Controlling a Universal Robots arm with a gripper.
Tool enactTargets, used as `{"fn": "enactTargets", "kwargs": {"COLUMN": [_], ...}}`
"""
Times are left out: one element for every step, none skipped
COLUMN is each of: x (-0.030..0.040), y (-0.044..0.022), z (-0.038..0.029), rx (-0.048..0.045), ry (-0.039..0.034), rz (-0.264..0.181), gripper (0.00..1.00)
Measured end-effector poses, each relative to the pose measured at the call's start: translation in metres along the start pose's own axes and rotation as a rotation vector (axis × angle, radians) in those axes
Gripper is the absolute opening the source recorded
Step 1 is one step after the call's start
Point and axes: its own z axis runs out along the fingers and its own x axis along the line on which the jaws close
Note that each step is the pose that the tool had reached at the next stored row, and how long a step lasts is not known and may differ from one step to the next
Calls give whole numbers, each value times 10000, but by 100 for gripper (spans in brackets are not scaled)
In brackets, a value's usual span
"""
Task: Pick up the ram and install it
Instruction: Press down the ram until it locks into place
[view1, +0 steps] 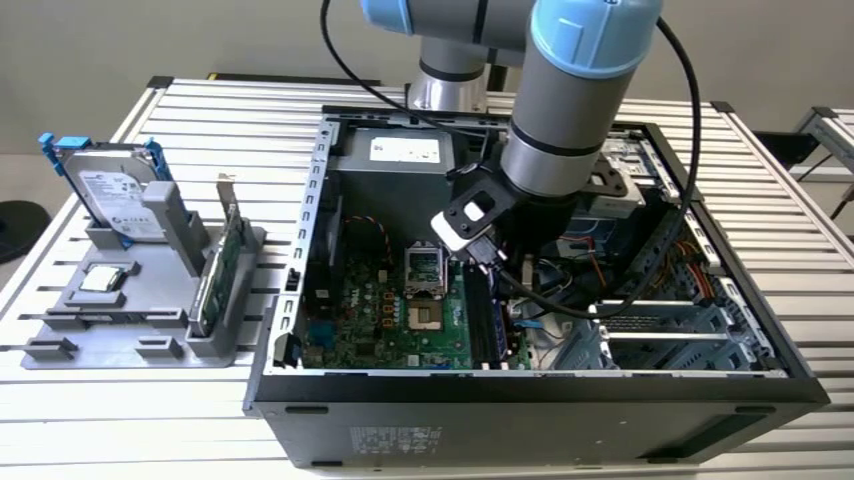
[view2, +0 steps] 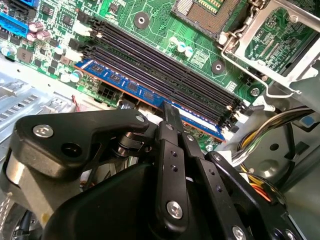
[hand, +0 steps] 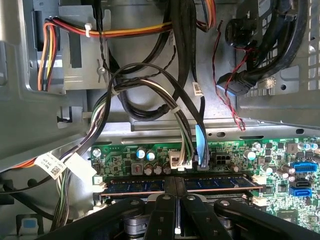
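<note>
Your arm (view1: 567, 110) reaches steeply down from the exterior view's top, wrist low, and your gripper (hand: 176, 187) has its two black fingers (view2: 170, 120) pressed together, tips pointing downward.

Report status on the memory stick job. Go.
Gripper shut and empty, its tips on the ram, inside the open computer case. Ram sits along the outermost memory slot on the motherboard. Cables close by, none across the slot.

From high outside we look down into the open computer case (view1: 534, 385); both wrist views sit close over its green board (view2: 150, 20), which all share.
</note>
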Motion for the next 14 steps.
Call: {"fn": "enactTargets", "kwargs": {"x": [0,1,1,1,1,1,1,1,1,1,2,3,0,-3], "y": [0,0,0,-1,-1,-1,-1,-1,-1,-1,-1,0,-1,-1], "z": [5,11,14,17,18,18,19,19,15,8,-4,-22,-58,-94], "rx": [0,0,-1,0,1,0,0,-1,-1,-3,-4,-6,-2,0], "ry": [2,6,4,2,0,0,1,3,6,11,20,29,12,6], "rz": [0,1,1,1,1,2,1,1,1,1,1,1,2,1], "gripper": [0,0,0,0,0,0,0,0,0,0,0,0,0,0]}}
